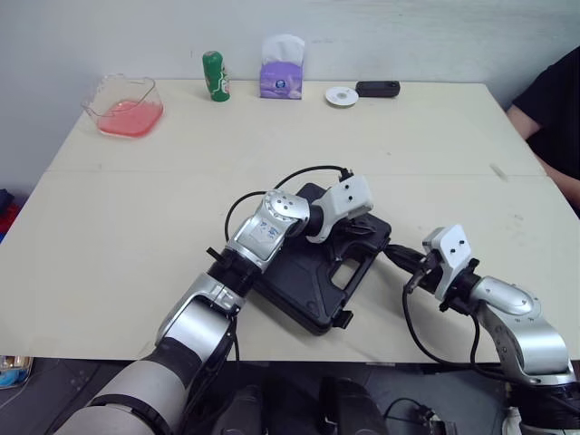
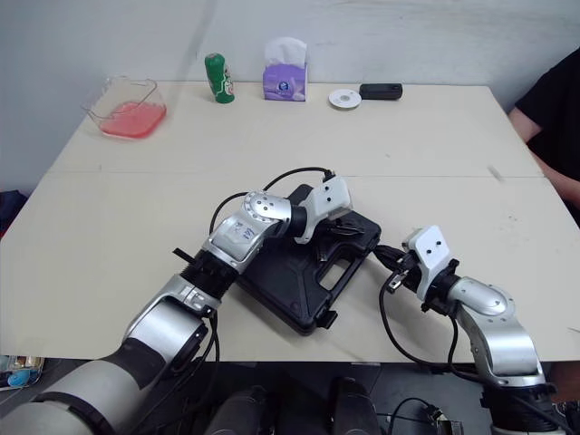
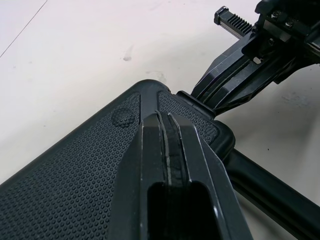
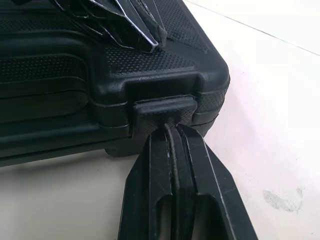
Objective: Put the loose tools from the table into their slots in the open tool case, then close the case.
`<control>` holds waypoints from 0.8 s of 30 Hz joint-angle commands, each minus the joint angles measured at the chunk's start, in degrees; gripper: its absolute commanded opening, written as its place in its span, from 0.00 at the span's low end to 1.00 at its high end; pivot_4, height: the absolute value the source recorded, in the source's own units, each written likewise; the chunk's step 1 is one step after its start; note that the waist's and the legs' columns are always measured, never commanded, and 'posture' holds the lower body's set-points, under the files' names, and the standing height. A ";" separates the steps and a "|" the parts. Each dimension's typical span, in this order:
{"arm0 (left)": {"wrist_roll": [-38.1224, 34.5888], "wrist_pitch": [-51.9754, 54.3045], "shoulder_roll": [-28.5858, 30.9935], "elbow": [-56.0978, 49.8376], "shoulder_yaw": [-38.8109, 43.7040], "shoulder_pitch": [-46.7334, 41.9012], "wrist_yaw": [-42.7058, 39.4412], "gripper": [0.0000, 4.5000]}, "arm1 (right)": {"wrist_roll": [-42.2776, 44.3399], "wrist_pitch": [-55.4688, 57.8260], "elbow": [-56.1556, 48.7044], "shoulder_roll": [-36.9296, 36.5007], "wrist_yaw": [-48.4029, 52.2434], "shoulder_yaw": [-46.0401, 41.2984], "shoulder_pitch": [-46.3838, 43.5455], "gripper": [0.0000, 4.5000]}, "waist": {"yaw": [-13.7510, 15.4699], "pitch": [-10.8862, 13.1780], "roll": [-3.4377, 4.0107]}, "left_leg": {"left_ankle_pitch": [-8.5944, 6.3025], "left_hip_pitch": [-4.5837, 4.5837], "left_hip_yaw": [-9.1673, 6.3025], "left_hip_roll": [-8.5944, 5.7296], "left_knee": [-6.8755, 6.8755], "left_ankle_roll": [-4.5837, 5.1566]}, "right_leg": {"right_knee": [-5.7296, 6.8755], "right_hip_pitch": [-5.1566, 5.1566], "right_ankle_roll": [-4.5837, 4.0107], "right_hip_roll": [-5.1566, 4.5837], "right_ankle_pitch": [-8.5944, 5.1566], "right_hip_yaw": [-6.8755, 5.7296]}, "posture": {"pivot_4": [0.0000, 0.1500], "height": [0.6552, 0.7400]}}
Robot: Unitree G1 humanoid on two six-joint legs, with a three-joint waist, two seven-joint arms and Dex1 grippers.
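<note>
So the tool case [image 1: 313, 272] was sitting near the front edge of the table [image 1: 136, 227], turned at an angle, right between the two arms; lid was down, and I couldn't spot any loose tools lying around it, so my guess is the packing part was done and this was the latching stage.

Left gripper [image 3: 167, 120] had its two fingers squeezed together with nothing between them, tips planted on the lid near the corner; looked to me like it was just pinning the lid flat so the halves stayed lined up. Right gripper [image 4: 170, 131] was the same deal, fingers pressed together and empty, tip butted right up against the latch [image 4: 162, 107] on the case's side; I'd say it was there to shove that tab home, using closed fingers as a poker rather than a pincher.

The case itself was black plastic with a pebbled texture on the lid, rounded corners, a moulded carry handle [image 1: 349, 263] on the front edge; a seam ran between the two halves, and whether the latch had actually clicked I couldn't tell.

Far end of the table had a green can [image 1: 215, 76], a tissue box [image 1: 282, 77] and a clear tub with pink stuff [image 1: 125, 104], all well apart from the action.
</note>
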 commanded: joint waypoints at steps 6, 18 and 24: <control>4.08 4.68 0.26 4.38 -5.33 5.53 -1.07 0.01 | 2.60 1.61 -7.04 -1.90 2.35 -0.37 -3.76 0.00 | -0.46 -0.33 -0.13 | -0.05 0.02 0.00 0.12 0.00 -0.08 | -0.01 0.00 -0.04 -0.01 -0.02 0.01 | 1.00 1.00; 3.00 3.47 2.38 0.36 -3.23 5.96 -1.75 0.01 | 3.43 3.20 -8.98 -6.26 4.38 -4.54 0.91 0.00 | 1.06 -1.03 -0.32 | -0.13 0.04 -0.13 0.11 0.00 -0.06 | -0.19 0.14 -0.06 -0.15 -0.03 0.01 | 1.00 1.00; -4.48 -2.81 3.37 -11.00 2.94 8.50 -6.39 0.01 | 5.15 0.83 -10.87 -7.44 5.53 -9.84 6.70 0.00 | 0.92 -0.98 -0.20 | -0.15 0.02 -0.09 0.18 0.00 -0.10 | -0.17 0.09 -0.07 -0.12 -0.04 0.01 | 1.00 1.00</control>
